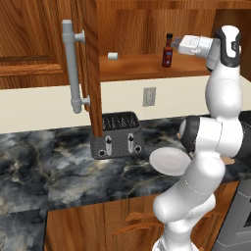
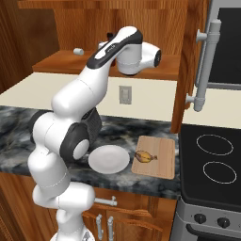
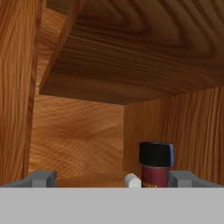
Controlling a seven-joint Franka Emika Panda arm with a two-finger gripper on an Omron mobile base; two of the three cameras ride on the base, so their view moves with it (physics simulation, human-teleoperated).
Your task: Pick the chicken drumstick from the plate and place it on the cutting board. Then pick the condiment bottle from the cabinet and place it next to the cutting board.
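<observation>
bottle [image 1: 167,53]: 1 | white cylinder [image 1: 113,56]: 1 | toaster [image 1: 117,135]: 1 | plate [image 2: 109,159]: 1 | board [image 2: 154,157]: 1 | drumstick [image 2: 145,156]: 1 | outlet [image 2: 124,95]: 1 | burners [image 2: 215,144]: 2

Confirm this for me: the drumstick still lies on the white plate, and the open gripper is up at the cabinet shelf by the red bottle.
Not quite. The chicken drumstick lies on the cutting board, not on the plate, as the right base view shows. The rest holds: the open gripper is at the cabinet shelf beside the condiment bottle.
</observation>
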